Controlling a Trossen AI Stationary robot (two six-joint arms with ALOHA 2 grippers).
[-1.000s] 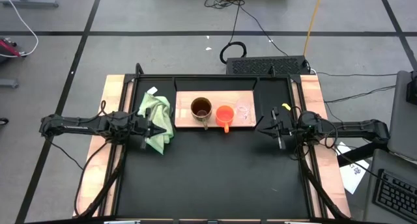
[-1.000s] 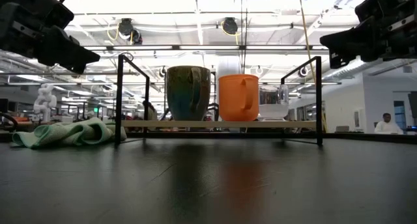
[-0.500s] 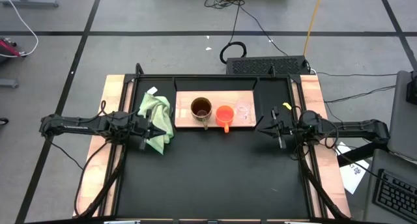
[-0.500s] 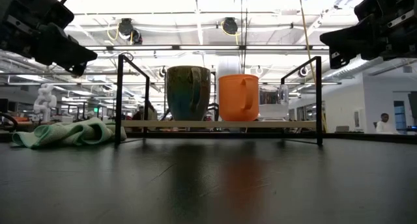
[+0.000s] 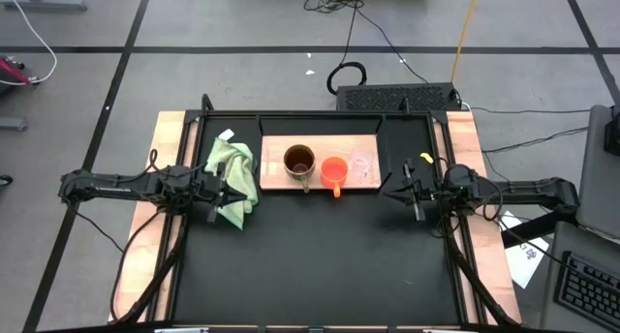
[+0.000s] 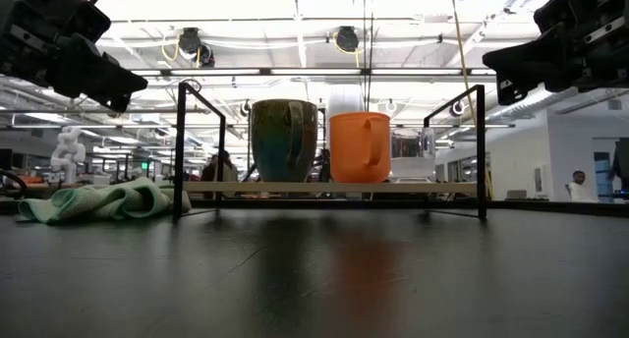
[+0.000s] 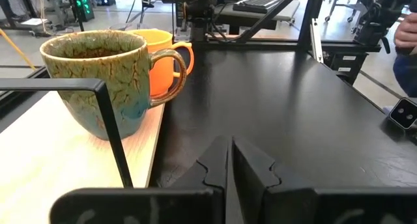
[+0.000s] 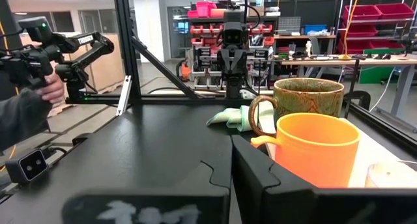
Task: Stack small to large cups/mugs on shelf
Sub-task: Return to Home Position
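Observation:
The shelf point(image 5: 320, 183) is a light wooden board at the table's far middle, inside a black frame. Standing upright in a row on the shelf are the brown mug point(image 5: 298, 162), the orange cup point(image 5: 334, 170) and the clear cup point(image 5: 362, 166). In the low view they read brown mug point(image 6: 284, 140), orange cup point(image 6: 360, 146), clear cup point(image 6: 413, 153). My left gripper point(image 5: 242, 193) hovers shut left of the shelf, above the green cloth's edge. My right gripper point(image 5: 387, 191) hovers shut right of the shelf. Each wrist view shows the mugs ahead: brown mug point(image 7: 104, 81), orange cup point(image 8: 316, 149).
A light green cloth point(image 5: 232, 178) lies crumpled on the table left of the shelf. Black frame posts point(image 6: 180, 146) stand at the shelf's corners. Bare black tabletop point(image 5: 320, 265) spreads toward the near edge. A person's hand point(image 8: 49, 87) shows beyond the table.

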